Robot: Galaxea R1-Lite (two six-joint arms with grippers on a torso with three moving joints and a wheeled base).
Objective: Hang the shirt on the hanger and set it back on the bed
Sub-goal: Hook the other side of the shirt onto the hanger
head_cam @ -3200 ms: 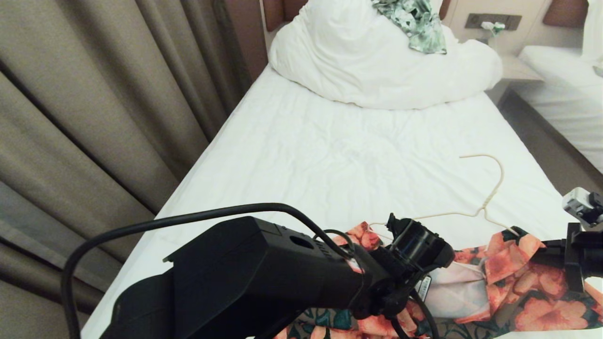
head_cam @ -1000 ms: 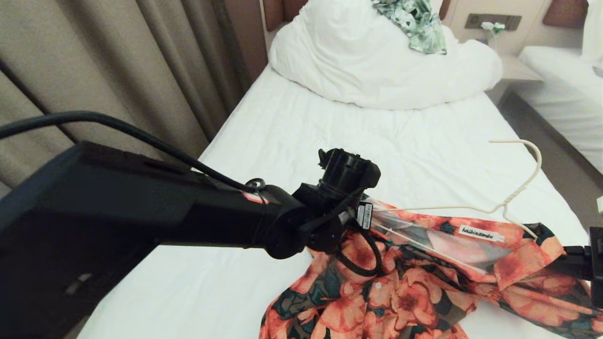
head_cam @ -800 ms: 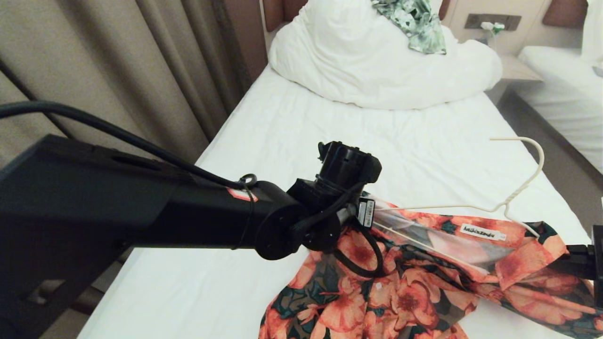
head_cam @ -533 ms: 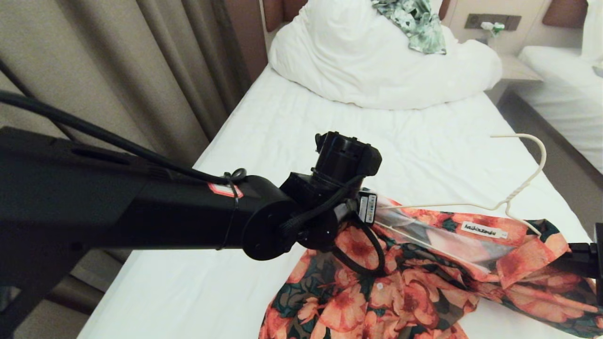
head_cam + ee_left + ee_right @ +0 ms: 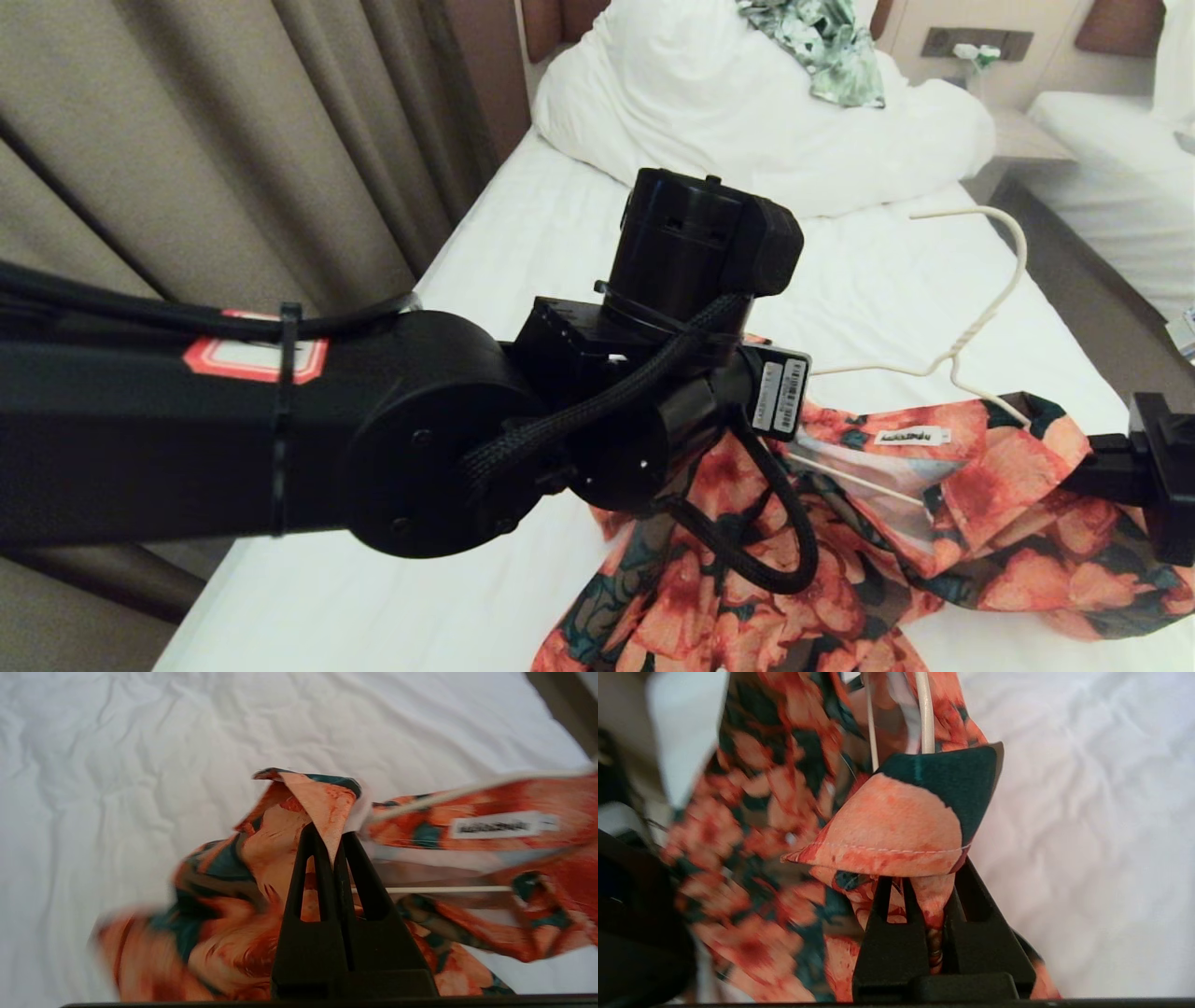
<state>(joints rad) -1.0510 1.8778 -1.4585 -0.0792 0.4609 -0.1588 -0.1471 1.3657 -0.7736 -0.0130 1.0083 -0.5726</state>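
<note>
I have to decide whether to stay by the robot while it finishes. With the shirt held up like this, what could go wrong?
1. The hanger lies loose inside the shirt, apparently ungripped; it could slide out.
2. The left end effector and right end effector each pinch only a fold of cloth near the collar, which might slip free.
3. The shirt's lower part trails on the bed and may drag.
</note>
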